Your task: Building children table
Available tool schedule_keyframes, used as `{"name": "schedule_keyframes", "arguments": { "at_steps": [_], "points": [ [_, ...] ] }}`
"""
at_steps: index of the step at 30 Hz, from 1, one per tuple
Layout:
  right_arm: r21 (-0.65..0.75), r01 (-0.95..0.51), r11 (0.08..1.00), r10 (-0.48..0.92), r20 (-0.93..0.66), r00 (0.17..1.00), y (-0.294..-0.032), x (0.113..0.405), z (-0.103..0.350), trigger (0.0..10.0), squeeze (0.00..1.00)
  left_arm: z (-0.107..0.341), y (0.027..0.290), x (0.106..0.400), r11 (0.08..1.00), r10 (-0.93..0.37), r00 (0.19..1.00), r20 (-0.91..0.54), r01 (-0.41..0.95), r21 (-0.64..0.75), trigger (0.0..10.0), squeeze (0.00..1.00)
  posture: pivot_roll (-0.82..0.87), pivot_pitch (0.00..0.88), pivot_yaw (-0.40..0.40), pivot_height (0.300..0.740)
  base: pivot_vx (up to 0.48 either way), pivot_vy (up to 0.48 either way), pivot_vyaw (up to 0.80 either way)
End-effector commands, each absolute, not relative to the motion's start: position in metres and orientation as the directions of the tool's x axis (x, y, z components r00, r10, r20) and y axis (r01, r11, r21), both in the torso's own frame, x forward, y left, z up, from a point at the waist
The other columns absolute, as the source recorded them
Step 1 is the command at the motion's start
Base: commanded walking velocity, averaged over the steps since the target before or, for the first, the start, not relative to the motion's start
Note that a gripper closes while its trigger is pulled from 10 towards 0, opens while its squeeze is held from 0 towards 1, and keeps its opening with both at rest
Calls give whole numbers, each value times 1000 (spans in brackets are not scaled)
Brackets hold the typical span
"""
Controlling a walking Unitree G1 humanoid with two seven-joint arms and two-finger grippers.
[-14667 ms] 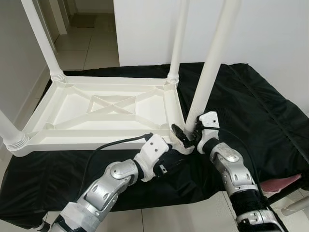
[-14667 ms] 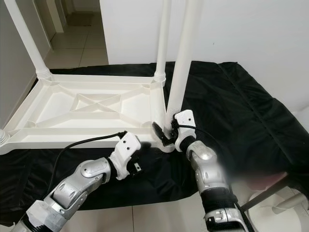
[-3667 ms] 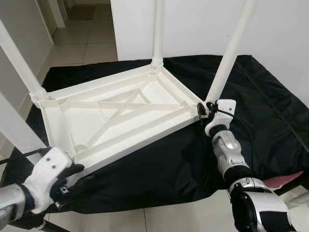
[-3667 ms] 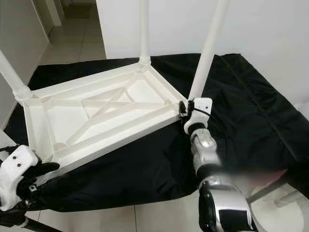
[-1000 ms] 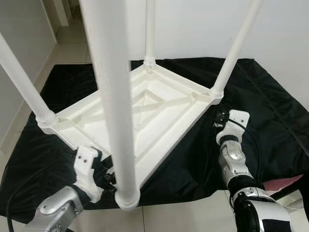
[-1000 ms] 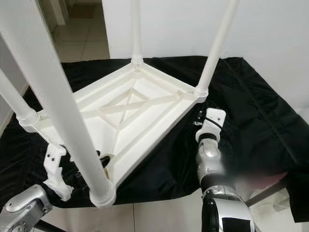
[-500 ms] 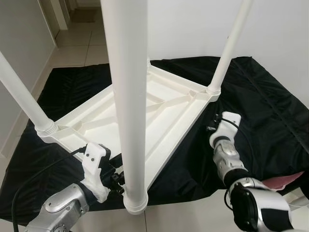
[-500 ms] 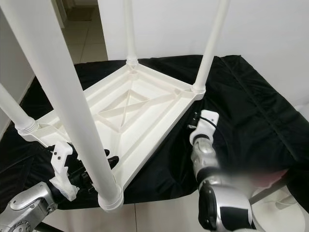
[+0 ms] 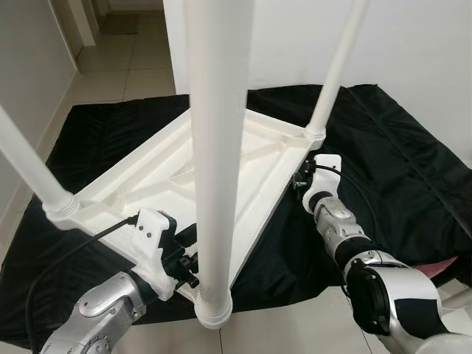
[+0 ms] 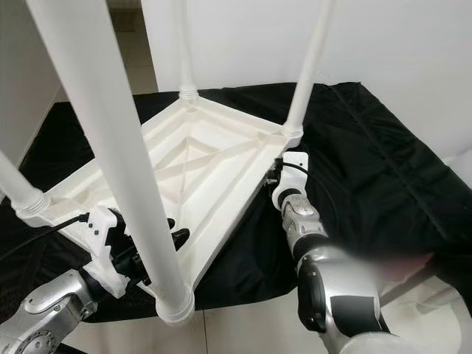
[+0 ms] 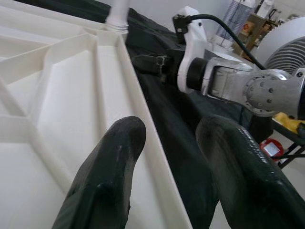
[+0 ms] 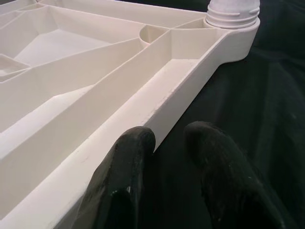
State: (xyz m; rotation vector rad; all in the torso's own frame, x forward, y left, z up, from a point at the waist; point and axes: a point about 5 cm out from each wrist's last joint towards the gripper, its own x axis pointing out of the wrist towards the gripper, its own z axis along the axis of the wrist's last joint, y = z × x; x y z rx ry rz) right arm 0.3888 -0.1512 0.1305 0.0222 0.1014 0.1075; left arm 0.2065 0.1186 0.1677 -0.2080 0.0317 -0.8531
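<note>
The inverted white children's table (image 9: 243,158), all four legs fitted, lies on the black cloth (image 9: 398,147) and has rotated further over the last second, its near corner leg (image 9: 217,147) now directly ahead of the robot; assembly appears complete, with repositioning under way. The left gripper (image 9: 184,254) reaches in low at the near left, fingers (image 11: 107,176) parted astride the near rim. The right gripper (image 9: 301,179) extends forward to the right edge below the far-right leg (image 9: 335,66), fingers (image 12: 128,176) slightly apart and grasping nothing, one touching the rim.

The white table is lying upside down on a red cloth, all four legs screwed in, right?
Not quite: the cloth is black, not red, as the left eye view shows. The white table does lie upside down on it with four legs up.
</note>
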Motion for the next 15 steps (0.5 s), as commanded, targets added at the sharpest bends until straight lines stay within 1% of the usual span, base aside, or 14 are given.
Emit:
{"name": "schedule_keyframes", "arguments": {
  "at_steps": [1, 7, 12, 15],
  "points": [
    [33, -206, 978, 208, -103, 973, -125, 391, 135, 10000, 0, 173, 112, 206, 612, -770, 634, 70, 766, -194, 10000, 0, 61, 36, 21, 740, 0, 0, 0],
    [34, -168, 985, 171, -76, 982, -122, 392, 138, 10000, 0, 176, 108, 206, 606, -774, 629, 80, 771, -195, 10000, 0, 64, 40, 23, 740, 0, 0, 0],
    [33, -142, 989, 143, -39, 989, -126, 388, 134, 10000, 0, 173, 110, 207, 621, -766, 639, 64, 762, -184, 10000, 0, 72, 51, 18, 740, 0, 0, 0],
    [49, -67, 997, 64, 48, 997, -147, 381, 131, 10000, 0, 167, 122, 212, 654, -749, 662, 23, 744, -139, 10000, 0, 71, 59, 14, 740, 0, 0, 0]
  ]
}}
